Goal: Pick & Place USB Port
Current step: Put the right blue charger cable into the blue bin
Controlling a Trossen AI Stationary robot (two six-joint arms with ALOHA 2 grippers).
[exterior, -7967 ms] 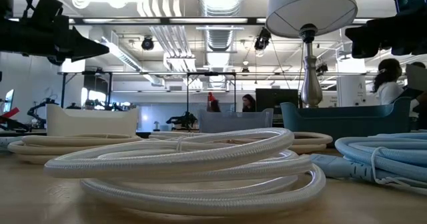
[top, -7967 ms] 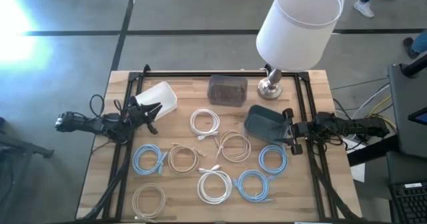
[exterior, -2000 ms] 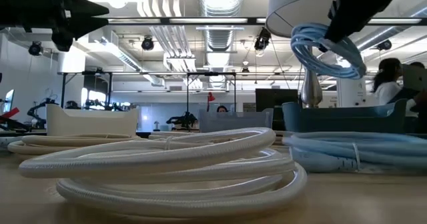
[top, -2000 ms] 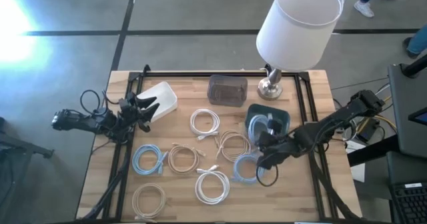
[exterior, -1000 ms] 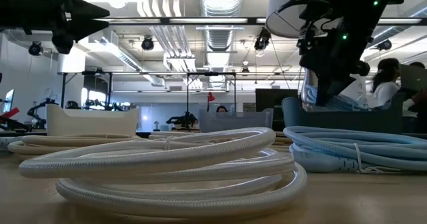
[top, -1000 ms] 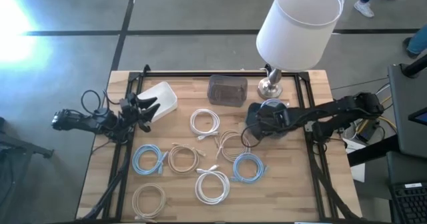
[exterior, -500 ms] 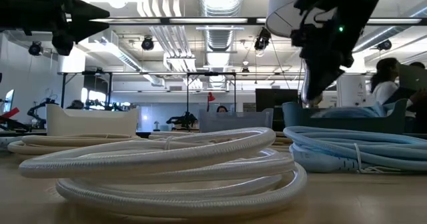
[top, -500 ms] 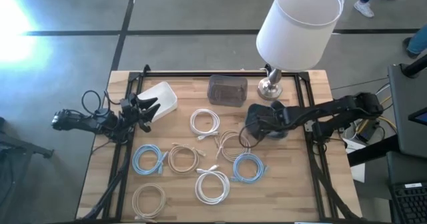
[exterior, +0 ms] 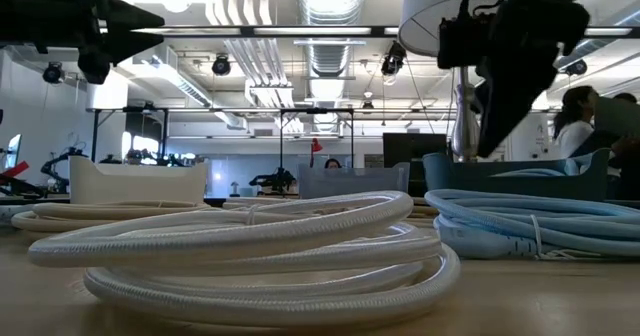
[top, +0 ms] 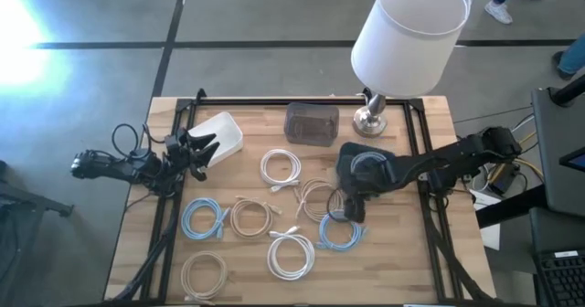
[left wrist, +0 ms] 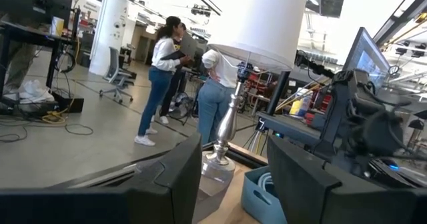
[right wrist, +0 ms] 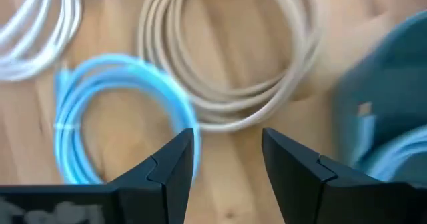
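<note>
Toward the bench's (top: 128, 252) near edge lies a blue cable coil (top: 340, 231). Above it hovers the right hand (top: 352, 206), fingers spread and empty. Beyond, the teal bin (top: 345, 156) holds a blue coil. The left hand (top: 203, 152) waits, spread, beside the white bin (top: 219, 132).

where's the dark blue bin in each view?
High: blue bin, right of centre, below the lamp base.
Low: far right, beside the lamp stem.
Left wrist: lower middle, by the lamp base.
Right wrist: right edge.
Shared landmark: the lamp, except in the right wrist view.

No text, label or number can be read anywhere
</note>
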